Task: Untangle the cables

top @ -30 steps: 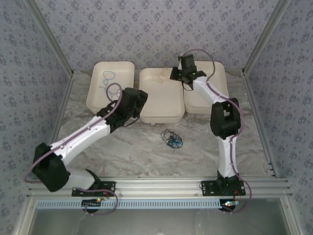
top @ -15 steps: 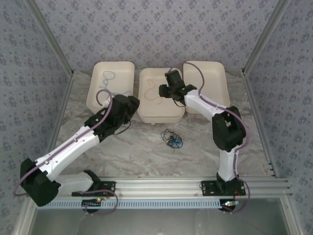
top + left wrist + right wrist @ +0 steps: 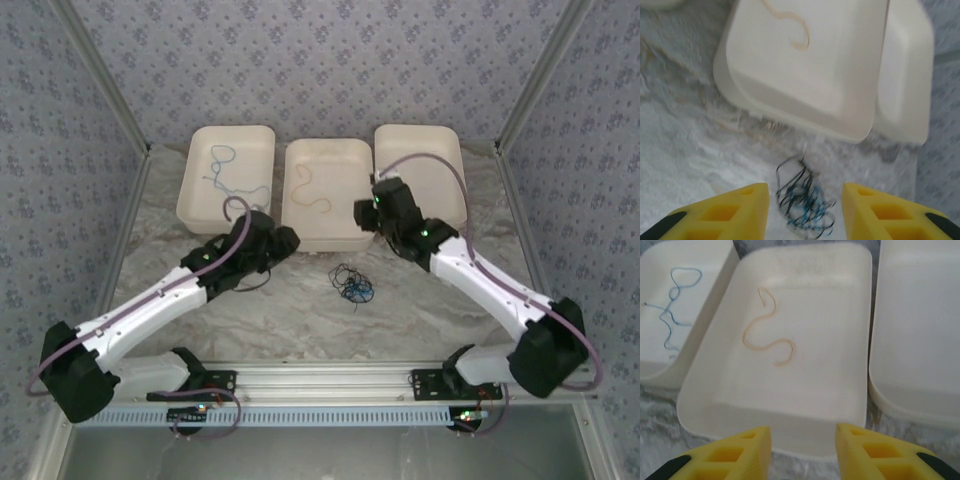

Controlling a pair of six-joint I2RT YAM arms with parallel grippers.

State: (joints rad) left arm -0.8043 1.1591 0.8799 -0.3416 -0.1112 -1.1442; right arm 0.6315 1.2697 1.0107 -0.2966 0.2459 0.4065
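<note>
Both empty, half-open: left hand [image 3: 805, 194] beside the tangle [image 3: 804, 207], right hand [image 3: 803, 434] beyond it. A blind pinch might tighten knots.

A cable [image 3: 222, 166] is laid in the left tray [image 3: 252, 148], a second cable [image 3: 308, 191] in the middle tray [image 3: 342, 168]; the tangle [image 3: 352, 284] is left on the counter [image 3: 300, 312], nearer.

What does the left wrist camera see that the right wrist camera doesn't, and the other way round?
Left wrist camera: a black-and-blue tangle of cables lying on the table, just in front of the trays. Right wrist camera: the left tray with a blue cable laid out in it. Both: the middle tray holding a tan cable, and part of the right tray beside it.
</note>
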